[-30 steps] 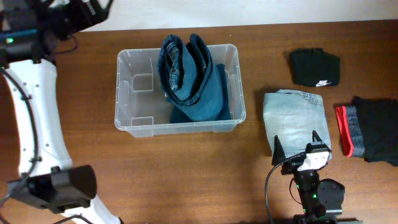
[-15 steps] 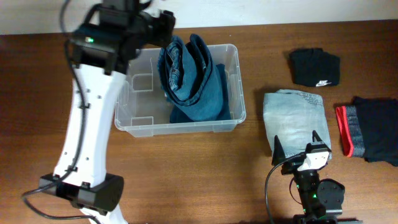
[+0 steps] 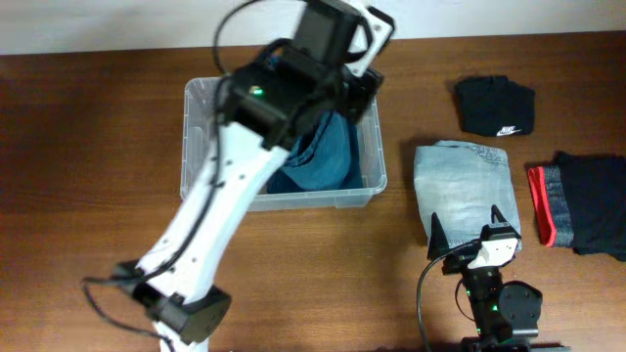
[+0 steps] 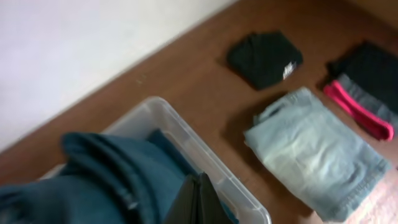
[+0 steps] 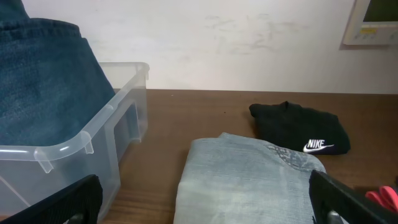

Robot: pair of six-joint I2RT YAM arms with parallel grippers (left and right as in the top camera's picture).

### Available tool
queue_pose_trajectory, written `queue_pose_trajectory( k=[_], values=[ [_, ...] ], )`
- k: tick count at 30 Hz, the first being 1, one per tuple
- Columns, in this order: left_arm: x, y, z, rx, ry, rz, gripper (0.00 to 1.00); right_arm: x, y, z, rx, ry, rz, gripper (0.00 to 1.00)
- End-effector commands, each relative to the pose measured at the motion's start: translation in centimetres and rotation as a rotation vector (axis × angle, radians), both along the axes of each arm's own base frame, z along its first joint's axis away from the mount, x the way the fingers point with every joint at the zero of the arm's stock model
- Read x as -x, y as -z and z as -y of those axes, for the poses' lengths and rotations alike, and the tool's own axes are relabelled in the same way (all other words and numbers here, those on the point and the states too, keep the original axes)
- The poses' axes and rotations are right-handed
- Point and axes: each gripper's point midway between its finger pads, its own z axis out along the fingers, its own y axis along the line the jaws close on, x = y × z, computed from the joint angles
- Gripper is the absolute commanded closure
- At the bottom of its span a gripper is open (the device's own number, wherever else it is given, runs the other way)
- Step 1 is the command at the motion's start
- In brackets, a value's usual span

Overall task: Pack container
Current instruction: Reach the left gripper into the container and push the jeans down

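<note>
One risk: left hand (image 4: 199, 186), clenched empty above the container (image 3: 196, 147) at the tabletop's (image 3: 98, 196) back-left, snags the dark blue jeans (image 3: 328, 156) heaped past its rim and drags them out; right hand (image 3: 467, 225) sits released.

The container (image 3: 196, 147) is a clear, see-through plastic bin, rectangular with rounded corners and a thick rim. It stands upright and open-topped on the brown bench (image 3: 98, 196), left of centre and near the back edge, with its long sides running left to right. Moulded notches show inside its left wall, and its bare base shows through in the left half. Folded dark blue denim (image 3: 331, 156) fills the right half, leaning against the right wall and rising above the rim.
</note>
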Motion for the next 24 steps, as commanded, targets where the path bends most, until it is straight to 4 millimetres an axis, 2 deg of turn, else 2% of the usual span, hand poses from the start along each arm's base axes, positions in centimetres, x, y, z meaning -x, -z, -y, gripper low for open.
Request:
queue_pose_trajectory(
  k=[1, 8, 14, 16, 19, 24],
  values=[
    [-1.3, 4.8, 1.1, -0.073, -0.006, -0.069, 0.99, 0.0, 0.2, -0.1, 0.001, -0.007, 0.001, 0.01],
    [-2.3, 9.4, 2.1, -0.126, -0.002, -0.136, 1.0, 0.0, 0.2, -0.1, 0.001, -0.007, 0.001, 0.01],
    [-2.8, 11.8, 2.3, -0.157, -0.005, -0.171, 0.99, 0.0, 0.2, -0.1, 0.001, -0.007, 0.001, 0.01],
    [-3.1, 12.3, 1.9, -0.184, -0.027, -0.164, 0.99, 0.0, 0.2, -0.1, 0.001, -0.007, 0.001, 0.01],
    [-4.1, 13.2, 0.1, -0.275, -0.101, -0.135, 0.99, 0.0, 0.2, -0.1, 0.001, -0.007, 0.001, 0.01],
    [-4.3, 15.4, -2.0, -0.366, -0.146, -0.177, 0.99, 0.0, 0.2, -0.1, 0.001, -0.007, 0.001, 0.01]
  ],
)
